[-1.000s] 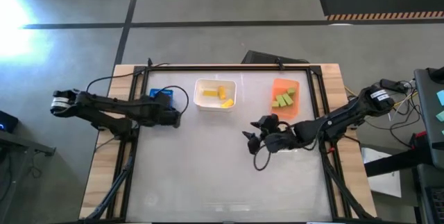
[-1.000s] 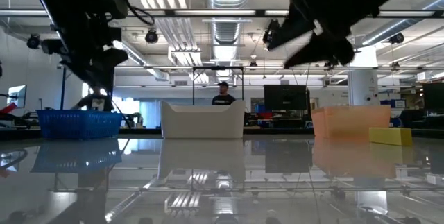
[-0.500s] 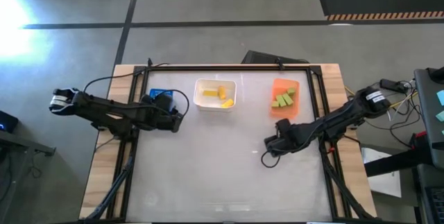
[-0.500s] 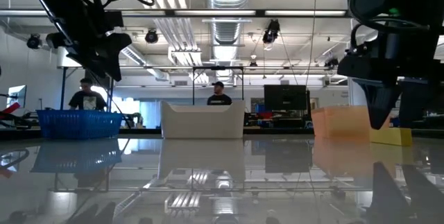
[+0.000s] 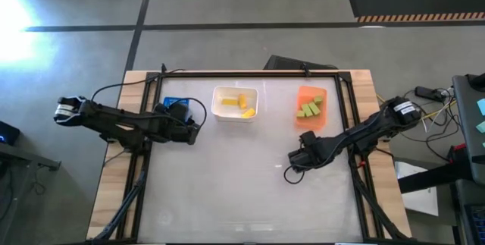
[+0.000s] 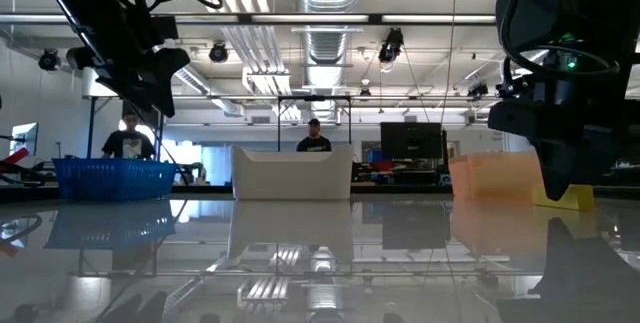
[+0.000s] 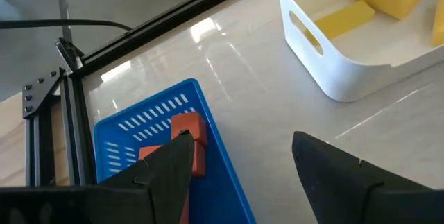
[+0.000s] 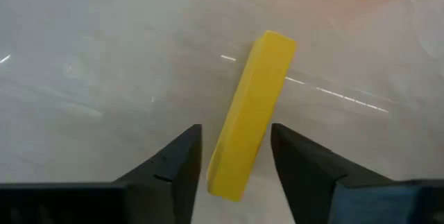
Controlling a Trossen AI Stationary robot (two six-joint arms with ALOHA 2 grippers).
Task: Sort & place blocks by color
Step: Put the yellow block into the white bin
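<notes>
Now on pick step: my right gripper (image 8: 232, 156) low over table, fingers spread narrowly, straddling near end of last loose yellow block (image 8: 251, 114), not clamped. Next, I judge: close squarely, lift, carry toward white bin (image 5: 236, 102) at 11 o'clock. Left gripper (image 7: 239, 165) waits partly open by blue bin (image 7: 164, 109) holding red blocks (image 7: 189, 129).

You see a glossy, mirror-like white table (image 5: 227, 177) with bare wood edges, a matt yellow bar block (image 8: 251, 113), a smooth white plastic bin (image 7: 347, 57), a perforated blue plastic bin (image 7: 222, 154).
</notes>
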